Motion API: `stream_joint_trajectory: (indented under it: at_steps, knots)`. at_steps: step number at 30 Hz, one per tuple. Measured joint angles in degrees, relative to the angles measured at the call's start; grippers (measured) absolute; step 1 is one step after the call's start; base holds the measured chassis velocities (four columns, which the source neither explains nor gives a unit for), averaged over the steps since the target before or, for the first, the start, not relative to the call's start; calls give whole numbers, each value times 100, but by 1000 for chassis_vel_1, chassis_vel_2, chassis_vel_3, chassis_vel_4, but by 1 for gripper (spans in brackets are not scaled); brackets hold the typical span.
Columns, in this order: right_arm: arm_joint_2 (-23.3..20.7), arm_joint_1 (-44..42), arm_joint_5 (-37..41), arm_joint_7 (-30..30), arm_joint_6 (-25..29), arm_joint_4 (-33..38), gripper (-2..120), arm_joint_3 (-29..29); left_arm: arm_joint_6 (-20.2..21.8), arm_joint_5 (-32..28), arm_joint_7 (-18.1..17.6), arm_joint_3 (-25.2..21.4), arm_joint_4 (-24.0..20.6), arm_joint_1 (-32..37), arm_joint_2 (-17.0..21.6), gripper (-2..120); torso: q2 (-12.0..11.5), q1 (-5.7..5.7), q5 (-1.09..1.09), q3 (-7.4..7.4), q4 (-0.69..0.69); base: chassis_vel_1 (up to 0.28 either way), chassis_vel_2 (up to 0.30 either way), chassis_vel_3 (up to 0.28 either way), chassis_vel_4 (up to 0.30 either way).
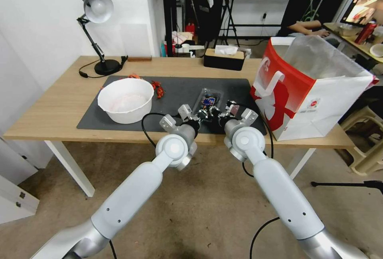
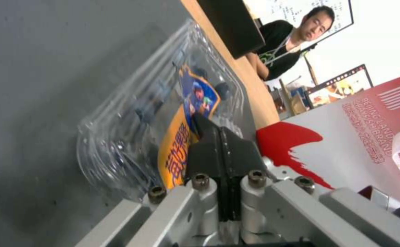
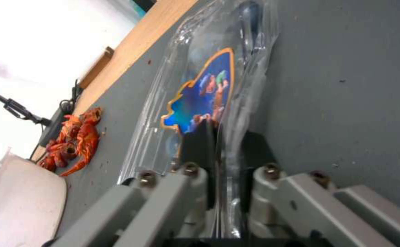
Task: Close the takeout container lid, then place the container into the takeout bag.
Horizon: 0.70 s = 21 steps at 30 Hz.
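The takeout container [image 1: 207, 100] is a small clear clamshell lying on the dark mat, with dark berries inside. Its lid [image 2: 195, 97] lies down over the box, colourful label facing up [image 3: 209, 85]. My left gripper [image 1: 202, 113] is shut with nothing between its pads, and its tip [image 2: 213, 125] rests against the label. My right gripper [image 1: 223, 114] is closing on the container's clear plastic edge, which runs between its fingers [image 3: 227, 132]. The red-and-white takeout bag [image 1: 311, 91] stands open just right of the container, its side close behind in the left wrist view [image 2: 369, 137].
A white bowl [image 1: 125, 99] sits on the left of the mat [image 1: 91, 121], with red crayfish-like pieces [image 1: 158, 88] beside it. A black tissue box [image 1: 223, 58] and a desk lamp [image 1: 97, 31] stand at the table's back. A plastic stool [image 1: 367, 139] stands beside the table's right end.
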Motion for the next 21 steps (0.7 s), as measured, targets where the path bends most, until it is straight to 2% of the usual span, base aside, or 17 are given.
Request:
stream_joint_trajectory:
  at_steps: [1,7,9,10,12,13,15,16,19,20,21]
  knots:
    - [1,0,-23,-11,3,-3,0,0,-7,88,32,-3,-18,11,13,0,0,0,0,0,0,0,0,0,0]
    - [9,-6,-80,-30,9,-1,0,-1,-99,646,231,4,-173,108,141,0,0,0,0,0,0,0,0,0,0]
    - [20,-5,-127,-29,9,5,0,-11,-148,1039,341,-13,-281,198,259,0,0,0,-1,0,-2,0,0,0,0]
    - [20,-5,-127,-29,9,5,0,-11,-148,1039,341,-13,-281,198,259,0,0,0,-1,0,-2,0,0,0,0]
    - [24,-5,-171,-28,11,10,0,-24,-183,1592,493,-101,-409,361,436,1,0,0,-1,0,-2,0,0,0,0]
    - [24,-5,-171,-28,11,10,0,-24,-183,1592,493,-101,-409,361,436,1,0,0,-1,0,-2,0,0,0,0]
    - [24,-5,-195,-27,11,20,0,-28,-204,2442,687,-234,-554,611,620,12,0,0,-1,0,-1,0,0,0,0]
    - [24,-5,-195,-27,11,20,0,-28,-204,2442,687,-234,-554,611,620,12,0,0,-1,0,-1,0,0,0,0]
    - [15,-6,-207,-25,12,34,0,-30,-259,3456,966,-487,-743,988,805,25,-1,0,0,0,0,0,0,0,0]
    - [15,-6,-207,-25,12,34,0,-30,-259,3456,966,-487,-743,988,805,25,-1,0,0,0,0,0,0,0,0]
    - [11,-5,-209,-23,11,38,0,-31,-283,3697,1034,-571,-813,1106,850,30,-1,1,-1,0,0,0,0,0,0]
